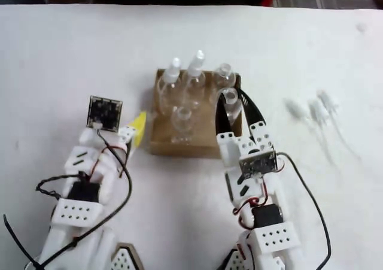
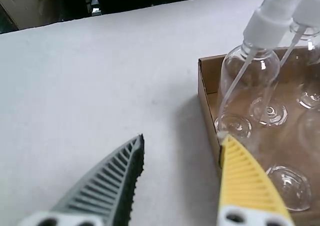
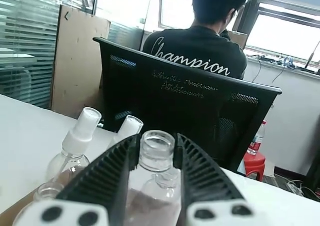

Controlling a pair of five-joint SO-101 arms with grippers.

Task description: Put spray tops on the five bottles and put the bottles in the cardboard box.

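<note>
white table, five bottles in the box, right gripper on one

white table point(image 1: 60, 54) fills my overhead feed, and the cardboard box point(image 1: 164, 145) sits near its middle, just ahead of both arms. all five bottles are inside the box. along its far wall stand the left capped bottle point(image 1: 170, 81) and the middle capped bottle point(image 1: 194, 72), each with a spray top on, and beside them the far open bottle point(image 1: 224, 75) with a bare neck. the near open bottle point(image 1: 182, 120) stands closer to me, also uncapped.

my right gripper point(image 3: 156, 153) is clamped on the neck of the held bottle point(image 1: 230, 97), which is uncapped and at the box's right side. i can't tell whether its base rests on the box floor.

my left gripper point(image 2: 183, 141) is spread wide and holds nothing. it is low, just outside the box's left wall. its yellow finger point(image 2: 245, 181) has its tip at that wall's top edge, and its grey finger point(image 2: 115, 181) is over bare table.

three loose spray tops point(image 1: 317, 111) lie close together on the table, right of the box and apart from it.
</note>
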